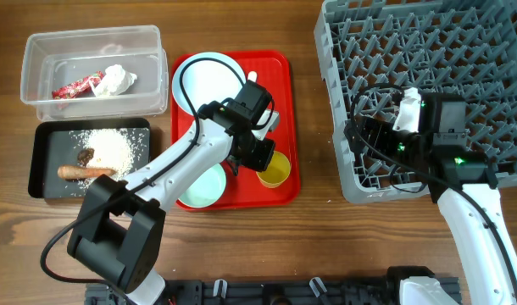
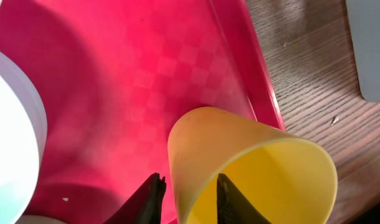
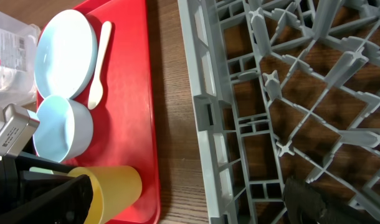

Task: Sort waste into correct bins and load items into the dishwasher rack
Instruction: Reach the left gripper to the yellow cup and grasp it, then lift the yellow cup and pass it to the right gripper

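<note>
Loading step in hand: left hand pinching rim of yellow cup on red tray, lift toward grey dishwasher rack judged next; right hand is open above the rack

Flat red tray on a brown wooden table, between the containers at left and the large crate at right. Raised rim all round; faint checkered texture on the tray floor in the left wrist view. Wood grain running across the tabletop, bare strip showing beside the tray's edge. Dark mounting rail along the near table edge.
</note>
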You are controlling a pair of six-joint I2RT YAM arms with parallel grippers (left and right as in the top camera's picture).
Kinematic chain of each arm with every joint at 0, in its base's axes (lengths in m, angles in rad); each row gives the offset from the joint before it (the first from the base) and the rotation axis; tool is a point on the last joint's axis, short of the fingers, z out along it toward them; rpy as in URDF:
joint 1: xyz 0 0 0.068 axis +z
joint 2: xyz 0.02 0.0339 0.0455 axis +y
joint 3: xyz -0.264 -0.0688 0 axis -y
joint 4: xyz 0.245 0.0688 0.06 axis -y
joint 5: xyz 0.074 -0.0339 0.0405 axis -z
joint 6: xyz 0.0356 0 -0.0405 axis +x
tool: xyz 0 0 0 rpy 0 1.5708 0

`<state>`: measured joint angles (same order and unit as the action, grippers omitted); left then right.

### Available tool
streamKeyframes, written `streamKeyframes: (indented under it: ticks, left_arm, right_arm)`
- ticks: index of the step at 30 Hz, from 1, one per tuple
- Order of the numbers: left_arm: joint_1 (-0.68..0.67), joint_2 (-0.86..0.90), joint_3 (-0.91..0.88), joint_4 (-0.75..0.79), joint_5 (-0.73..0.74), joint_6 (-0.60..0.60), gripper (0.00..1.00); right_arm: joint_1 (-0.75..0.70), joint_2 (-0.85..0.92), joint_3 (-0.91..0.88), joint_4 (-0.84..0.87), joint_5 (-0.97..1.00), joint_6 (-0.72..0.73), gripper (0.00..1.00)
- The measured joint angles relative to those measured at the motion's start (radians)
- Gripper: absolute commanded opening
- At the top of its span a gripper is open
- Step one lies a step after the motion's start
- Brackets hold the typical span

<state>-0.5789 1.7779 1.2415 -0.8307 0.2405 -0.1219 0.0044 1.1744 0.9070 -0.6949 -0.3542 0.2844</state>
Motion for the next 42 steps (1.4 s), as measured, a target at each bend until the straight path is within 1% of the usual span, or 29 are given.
streamKeyframes:
  ticks: [1, 8, 11, 12, 14, 16, 19, 23, 25, 28, 30, 34, 38, 42]
  left_arm:
    - [0.000, 0.000, 0.000, 0.000, 0.001, -0.010, 0.04]
    - [0.002, 0.004, 0.000, -0.001, 0.013, -0.014, 0.04]
    - [0.021, -0.001, 0.000, -0.001, 0.049, -0.015, 0.04]
    - [0.032, -0.006, 0.000, -0.002, 0.066, -0.015, 0.04]
    - [0.092, -0.040, 0.000, 0.001, 0.148, -0.015, 0.04]
    - [0.151, -0.074, 0.000, 0.008, 0.243, -0.015, 0.04]
    - [0.266, -0.129, 0.000, 0.044, 0.427, -0.017, 0.04]
    - [0.377, -0.155, 0.002, 0.109, 0.685, -0.019, 0.04]
    - [0.414, -0.155, 0.002, 0.149, 0.826, -0.019, 0.04]
    - [0.443, -0.155, 0.002, 0.211, 0.996, -0.021, 0.04]
    - [0.452, -0.155, 0.002, 0.245, 1.085, -0.021, 0.04]
    - [0.453, -0.155, 0.002, 0.275, 1.213, -0.022, 0.04]
    - [0.453, -0.155, 0.002, 0.275, 1.270, -0.022, 0.04]
    - [0.453, -0.155, 0.002, 0.275, 1.294, -0.022, 0.04]
  right_arm:
    - [0.000, 0.000, 0.000, 0.000, 0.000, 0.000, 1.00]
    - [0.000, 0.000, 0.000, 0.000, -0.007, 0.000, 1.00]
    - [0.000, 0.000, 0.000, 0.023, -0.052, 0.003, 1.00]
    - [0.000, 0.000, 0.000, 0.056, -0.099, 0.003, 1.00]
    - [0.000, 0.000, 0.000, 0.101, -0.160, 0.005, 0.99]
    - [0.000, 0.001, -0.001, 0.187, -0.249, 0.006, 1.00]
    - [0.000, 0.001, -0.001, 0.337, -0.402, 0.008, 1.00]
    - [0.000, 0.001, 0.001, 0.478, -0.542, 0.030, 1.00]
    - [0.003, 0.001, 0.001, 0.542, -0.585, 0.048, 1.00]
    - [0.026, 0.002, 0.001, 0.637, -0.636, 0.064, 1.00]
    - [0.054, 0.004, 0.001, 0.684, -0.661, 0.071, 1.00]
    - [0.126, 0.024, 0.001, 0.735, -0.693, 0.078, 0.99]
    - [0.185, 0.064, 0.001, 0.815, -0.732, 0.082, 0.98]
    - [0.226, 0.089, 0.001, 0.895, -0.784, 0.087, 0.90]
